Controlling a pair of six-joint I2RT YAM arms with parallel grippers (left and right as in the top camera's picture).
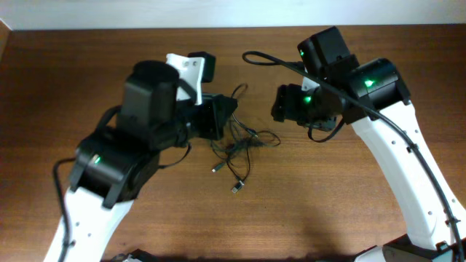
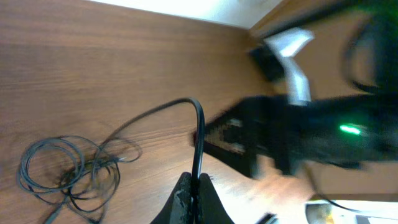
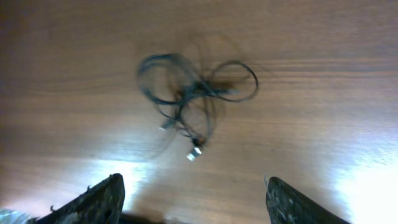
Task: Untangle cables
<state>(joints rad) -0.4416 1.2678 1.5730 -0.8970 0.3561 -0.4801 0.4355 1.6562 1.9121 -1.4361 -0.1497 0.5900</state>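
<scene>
I am inspecting a brown wooden tabletop (image 1: 313,204) with both black-and-white arms bent in over its middle, close to each other. That is my first concern: a wide move by either one could bring them into contact. The left gripper (image 2: 194,184) is closed, pinching one thin black cord strand (image 2: 198,124). The strand arcs up from the tabletop and runs back into the tangle of thin black cords (image 1: 237,145), which lies on the tabletop between the two arms. The right gripper (image 3: 194,183) hangs above that tangle with its jaws apart, holding nothing. I judge the main risk to follow from this. Nothing pins the bundle, so a pull on the held strand would likely drag the whole knot along or cinch its loops tighter rather than free a cord. The pinch covers very little cord, so a sharp tug could let the strand slip out. A small silver-tipped plug end (image 3: 194,155) trails from the lower edge of the tangle and could snag inside a loop as cords slide.
</scene>
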